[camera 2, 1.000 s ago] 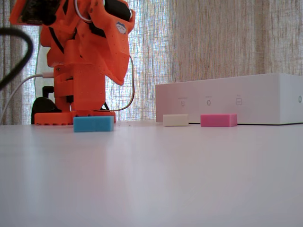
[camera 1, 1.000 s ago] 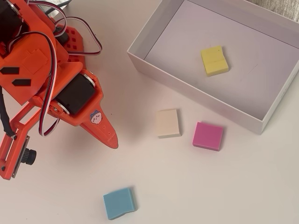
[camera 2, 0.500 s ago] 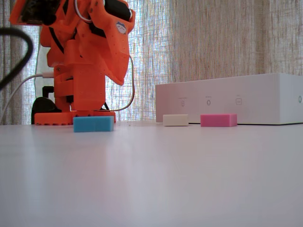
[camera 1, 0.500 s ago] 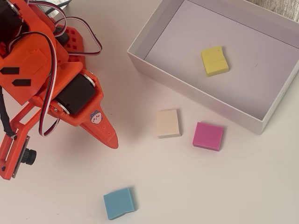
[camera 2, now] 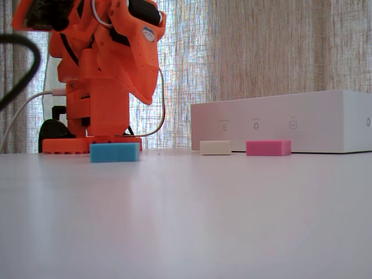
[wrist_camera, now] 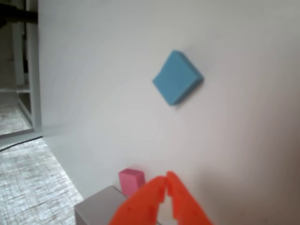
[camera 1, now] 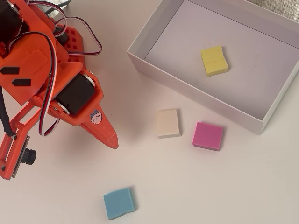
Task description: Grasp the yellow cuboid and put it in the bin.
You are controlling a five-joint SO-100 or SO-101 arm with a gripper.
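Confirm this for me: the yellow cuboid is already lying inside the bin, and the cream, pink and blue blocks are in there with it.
Partly wrong. The overhead view shows the yellow cuboid lying inside the bin, but it is alone there. The cream block, pink block and blue block all lie on the table outside it.

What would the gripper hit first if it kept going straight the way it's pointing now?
Probably bare table: the shut gripper points between the blue block and pink block. Depth is unclear.
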